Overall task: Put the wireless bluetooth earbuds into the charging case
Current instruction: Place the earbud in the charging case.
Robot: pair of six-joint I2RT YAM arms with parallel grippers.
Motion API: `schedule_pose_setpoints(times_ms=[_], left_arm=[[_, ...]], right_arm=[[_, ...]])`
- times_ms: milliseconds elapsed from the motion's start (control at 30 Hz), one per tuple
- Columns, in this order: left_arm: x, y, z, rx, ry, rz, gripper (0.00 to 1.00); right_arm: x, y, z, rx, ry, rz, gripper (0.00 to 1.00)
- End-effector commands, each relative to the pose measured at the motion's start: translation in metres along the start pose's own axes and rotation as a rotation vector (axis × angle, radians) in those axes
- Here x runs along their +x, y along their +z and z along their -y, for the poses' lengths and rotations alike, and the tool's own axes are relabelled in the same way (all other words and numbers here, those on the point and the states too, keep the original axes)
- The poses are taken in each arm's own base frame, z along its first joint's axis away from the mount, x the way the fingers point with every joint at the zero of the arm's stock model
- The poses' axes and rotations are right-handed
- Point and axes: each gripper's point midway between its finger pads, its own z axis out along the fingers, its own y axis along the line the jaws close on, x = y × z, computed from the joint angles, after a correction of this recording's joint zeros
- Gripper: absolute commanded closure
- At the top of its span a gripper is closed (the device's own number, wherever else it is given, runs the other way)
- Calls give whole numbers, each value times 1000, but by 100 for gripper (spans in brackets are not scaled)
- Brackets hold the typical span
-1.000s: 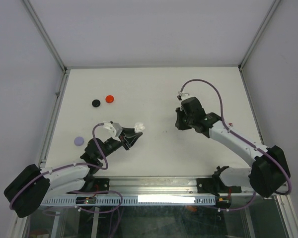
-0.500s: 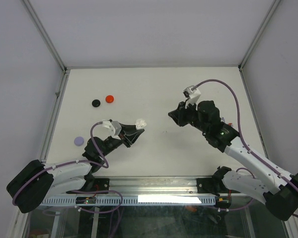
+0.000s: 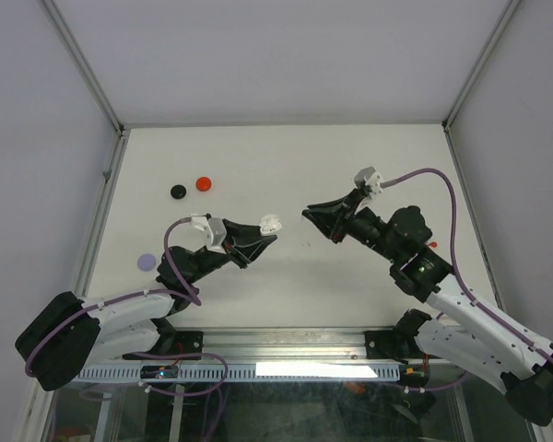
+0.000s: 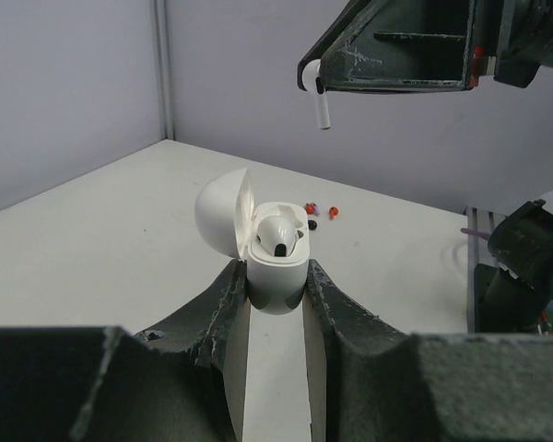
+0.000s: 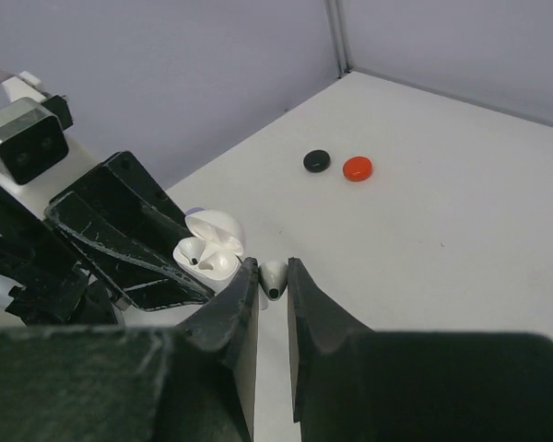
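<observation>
The white charging case (image 4: pixel 276 267) has its lid flipped open and sits upright between the fingertips of my left gripper (image 4: pixel 276 281), which is shut on it. One earbud (image 4: pixel 279 232) rests in a slot of the case. My right gripper (image 5: pixel 273 273) is shut on the other white earbud (image 5: pixel 274 276), held in the air just right of the case (image 5: pixel 205 254). From above, the case (image 3: pixel 270 223) and the left gripper (image 3: pixel 258 241) face the right gripper (image 3: pixel 311 217) across a small gap. The held earbud's stem (image 4: pixel 323 109) hangs above the case.
A black cap (image 3: pixel 178 191) and a red cap (image 3: pixel 203 183) lie at the back left of the table, and a purple cap (image 3: pixel 147 261) lies near the left edge. Aluminium frame posts (image 3: pixel 101 189) border the table on both sides.
The right arm has swung left and risen off the table, bringing the earbud close to the case. The left gripper has edged right and forward with the case.
</observation>
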Motion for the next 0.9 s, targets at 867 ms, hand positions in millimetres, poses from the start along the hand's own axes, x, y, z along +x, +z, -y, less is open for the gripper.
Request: schedule_pose_setpoints(times_ms=[867], left_arm=[[-41, 18, 29, 173, -121, 133, 100]], right_arm=[[-5, 25, -57, -247, -46, 108, 93]])
